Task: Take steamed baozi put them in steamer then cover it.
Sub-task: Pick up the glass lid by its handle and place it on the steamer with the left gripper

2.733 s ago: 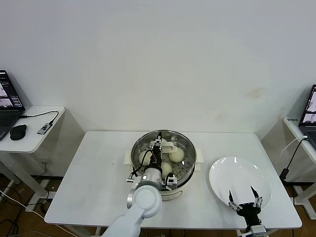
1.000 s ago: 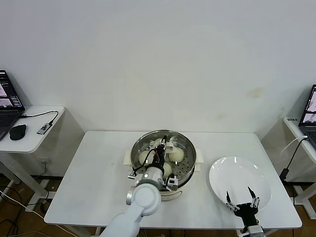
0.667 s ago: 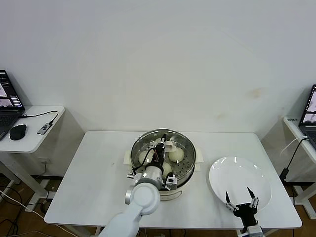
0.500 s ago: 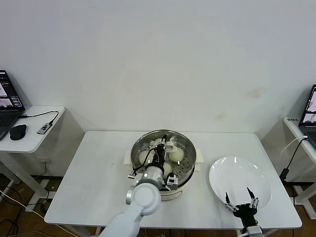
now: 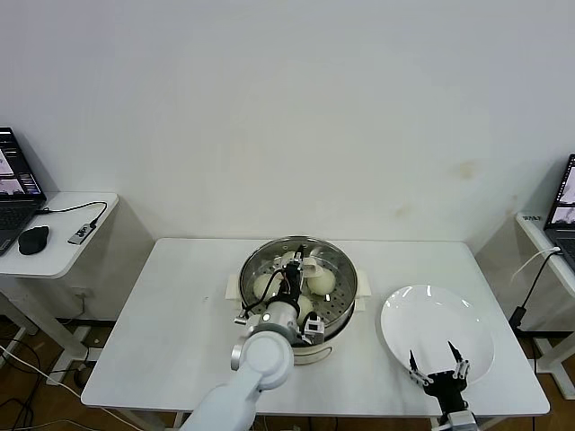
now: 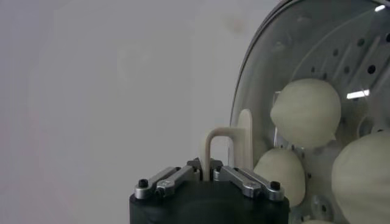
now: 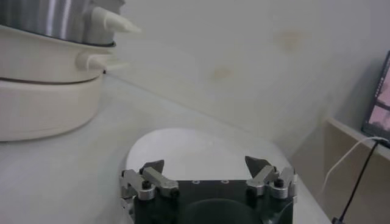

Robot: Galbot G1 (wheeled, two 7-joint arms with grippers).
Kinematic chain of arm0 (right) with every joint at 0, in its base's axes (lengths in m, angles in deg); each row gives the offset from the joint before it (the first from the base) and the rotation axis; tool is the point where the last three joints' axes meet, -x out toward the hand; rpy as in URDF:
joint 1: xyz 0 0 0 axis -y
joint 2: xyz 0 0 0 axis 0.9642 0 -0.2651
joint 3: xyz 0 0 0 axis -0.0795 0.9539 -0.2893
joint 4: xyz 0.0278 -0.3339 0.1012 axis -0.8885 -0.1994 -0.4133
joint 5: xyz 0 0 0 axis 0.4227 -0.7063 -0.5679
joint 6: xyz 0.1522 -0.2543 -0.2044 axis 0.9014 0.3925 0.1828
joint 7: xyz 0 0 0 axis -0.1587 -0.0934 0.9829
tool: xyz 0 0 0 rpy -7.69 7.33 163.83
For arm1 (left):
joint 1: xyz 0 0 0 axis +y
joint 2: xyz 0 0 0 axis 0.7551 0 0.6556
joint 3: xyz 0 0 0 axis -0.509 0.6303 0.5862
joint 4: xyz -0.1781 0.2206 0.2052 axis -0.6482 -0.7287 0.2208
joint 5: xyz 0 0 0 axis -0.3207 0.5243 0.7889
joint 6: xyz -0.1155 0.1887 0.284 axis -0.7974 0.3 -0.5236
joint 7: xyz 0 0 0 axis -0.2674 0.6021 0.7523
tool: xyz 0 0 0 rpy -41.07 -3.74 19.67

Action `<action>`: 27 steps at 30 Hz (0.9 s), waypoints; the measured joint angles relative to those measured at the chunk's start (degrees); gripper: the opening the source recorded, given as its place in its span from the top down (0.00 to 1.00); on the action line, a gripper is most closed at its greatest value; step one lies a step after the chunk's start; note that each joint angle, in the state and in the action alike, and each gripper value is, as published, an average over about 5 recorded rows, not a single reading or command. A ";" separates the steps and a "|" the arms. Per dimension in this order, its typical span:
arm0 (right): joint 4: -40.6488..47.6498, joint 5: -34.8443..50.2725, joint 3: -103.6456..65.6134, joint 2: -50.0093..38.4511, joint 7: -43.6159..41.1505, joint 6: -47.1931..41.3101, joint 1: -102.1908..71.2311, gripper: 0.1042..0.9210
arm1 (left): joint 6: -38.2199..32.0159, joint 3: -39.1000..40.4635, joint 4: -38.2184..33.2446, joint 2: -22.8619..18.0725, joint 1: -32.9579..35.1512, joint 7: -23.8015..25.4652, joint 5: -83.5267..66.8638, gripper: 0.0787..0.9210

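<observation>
The steamer (image 5: pixel 297 289) stands mid-table with the clear glass cover (image 5: pixel 334 262) lying on it. Under the glass I see three baozi (image 5: pixel 322 281), (image 5: pixel 264 285), (image 5: pixel 305 307); a fourth is hidden by my arm. My left gripper (image 5: pixel 292 269) is over the pot and shut on the cover's cream-white handle (image 6: pixel 235 137). The left wrist view shows that gripper (image 6: pixel 210 174), the cover's glass (image 6: pixel 304 55) and baozi (image 6: pixel 304 112) beneath it. My right gripper (image 5: pixel 437 368) is open and empty at the front rim of the white plate (image 5: pixel 436 332).
The right wrist view shows the right gripper (image 7: pixel 210 165) above the plate (image 7: pixel 195 143), with the steamer's white base (image 7: pixel 42 100) off to one side. Small side tables with laptops stand left (image 5: pixel 54 229) and right (image 5: pixel 557 242) of the white table (image 5: pixel 171 314).
My right gripper has shifted a little to the left. My left gripper has shifted slightly over the pot and closed on the cover's handle.
</observation>
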 measured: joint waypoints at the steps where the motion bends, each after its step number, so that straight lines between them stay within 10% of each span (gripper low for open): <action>1: 0.00 -0.03 0.00 0.00 -0.01 0.00 -0.01 0.12 | 0.02 -0.01 0.01 -0.02 0.04 -0.04 -0.03 0.91; 9: 0.00 -0.24 0.08 0.07 -0.03 0.01 -0.02 0.12 | 0.35 -0.15 -0.48 -0.17 0.81 -0.58 -0.31 0.87; 27: 0.11 -0.59 0.28 0.09 -0.03 0.14 -0.11 0.12 | 0.71 -2.26 -6.07 2.10 5.47 -2.67 -1.81 0.26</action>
